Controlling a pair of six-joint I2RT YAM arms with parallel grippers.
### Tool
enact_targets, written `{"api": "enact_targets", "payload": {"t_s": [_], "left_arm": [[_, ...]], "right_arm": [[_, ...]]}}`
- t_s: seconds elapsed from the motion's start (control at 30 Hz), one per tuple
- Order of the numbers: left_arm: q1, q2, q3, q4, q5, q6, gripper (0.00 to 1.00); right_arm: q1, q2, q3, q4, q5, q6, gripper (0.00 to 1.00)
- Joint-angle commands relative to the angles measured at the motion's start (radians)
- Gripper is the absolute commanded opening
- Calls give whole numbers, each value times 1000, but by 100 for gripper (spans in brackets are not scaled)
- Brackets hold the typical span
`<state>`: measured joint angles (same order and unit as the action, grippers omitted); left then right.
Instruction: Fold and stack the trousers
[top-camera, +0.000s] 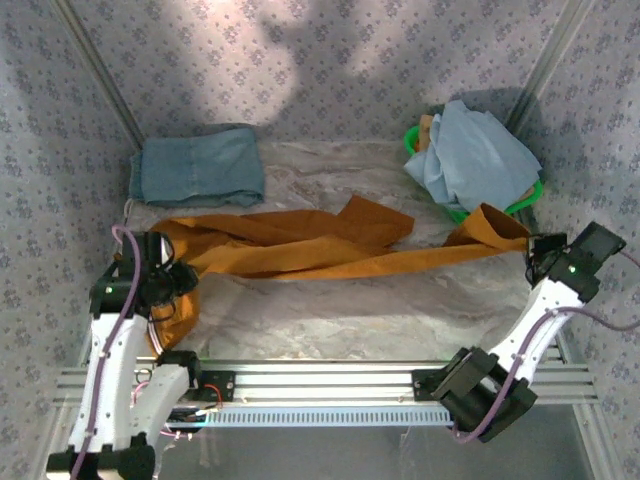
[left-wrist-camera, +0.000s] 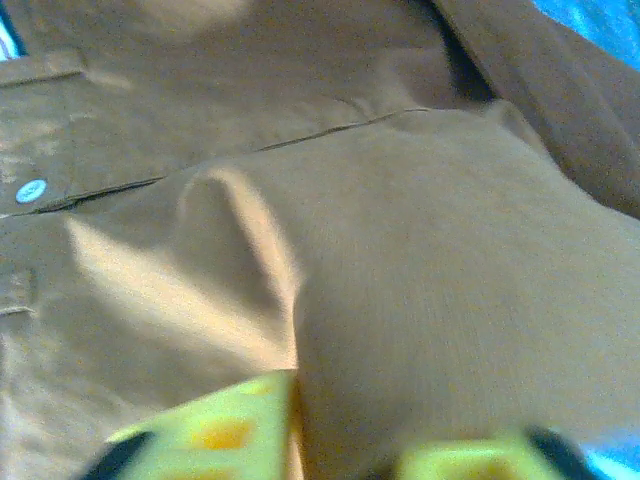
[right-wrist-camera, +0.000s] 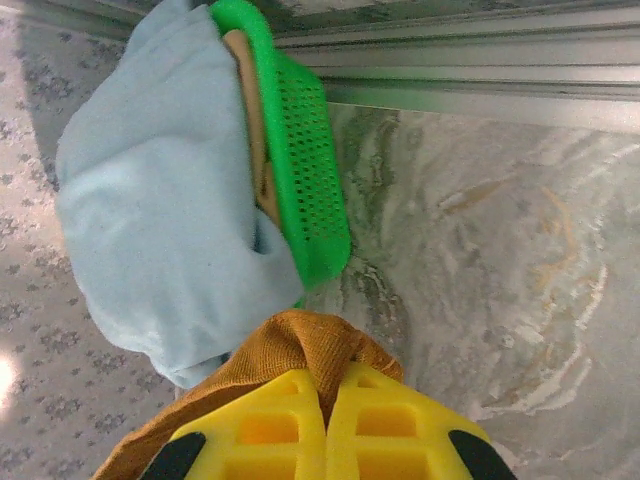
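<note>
Obs., from the near edge of the table (top-camera: 350, 310):

- The rust-orange trousers (top-camera: 300, 250) lie strung across the table. Their long axis runs left to right, nearly level, from one arm to the other. The waist end, with one pale button (left-wrist-camera: 31, 190) showing, is bunched at the left. A leg end rises at the right.
- Left gripper (top-camera: 170, 282) sits on the waist end. Its yellow fingers (left-wrist-camera: 210, 430) stand apart with a bulge of cloth between them. I cannot tell whether they grip it or have let go.
- Right gripper (top-camera: 535, 255) has its yellow fingers (right-wrist-camera: 270, 420) pressed together on a pinch of the leg end, just beside the green basket (right-wrist-camera: 315, 160).
- Key relation: each arm has its own end of the cloth, and the middle sags onto the table between them. My guess is that any fold means bringing one end along that axis towards the other.

Count: trousers 1; folded grey-blue denim pair (top-camera: 197, 165) 1, far left; basket 1; pale blue garment (top-camera: 475, 150) 1, heaped in the basket; grippers 2.
</note>
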<state>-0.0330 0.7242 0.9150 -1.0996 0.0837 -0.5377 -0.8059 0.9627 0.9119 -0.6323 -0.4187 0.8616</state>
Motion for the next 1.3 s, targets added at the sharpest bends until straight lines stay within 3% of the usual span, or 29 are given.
{"api": "enact_targets", "payload": {"t_s": [0.0,0.03,0.07,0.1,0.13,0.27,0.4,0.5,0.63,0.73,0.83,1.03,1.13,1.27], "left_arm": [[-31,-74,62,-61,111,-18,54],[-31,-90,88,-79,133,-8,65],[-31,-108,105,-91,141,-4,75],[-30,-123,121,-107,142,3,85],[-31,-130,135,-120,140,10,95],[-31,-109,160,-99,98,-10,98],[-37,-31,109,72,187,-111,95],[-103,25,38,208,150,-186,92],[-209,107,-38,287,57,-259,91],[-281,104,-90,303,-14,-286,92],[-292,87,-145,319,-37,-299,94],[-276,101,-145,338,-73,-276,98],[-247,131,-117,331,-69,-251,99],[-175,154,-118,361,-8,-240,99]], "right_arm": [[-33,-54,-10,10,-2,37,21],[-38,-63,-10,-3,11,34,44],[-39,-67,-10,-6,23,34,61],[-39,-67,-7,-8,36,37,72],[-39,-63,0,-9,37,40,76],[-13,-53,13,-2,31,43,77],[95,-64,42,-6,66,-2,79],[346,-35,59,16,111,-48,77],[829,71,36,14,269,-124,77],[1061,155,-27,21,321,-135,78],[1238,227,-77,11,389,-183,79],[1537,491,3,-134,538,-340,76],[1684,583,32,-103,513,-423,74],[1853,708,145,-131,632,-515,74]]}}
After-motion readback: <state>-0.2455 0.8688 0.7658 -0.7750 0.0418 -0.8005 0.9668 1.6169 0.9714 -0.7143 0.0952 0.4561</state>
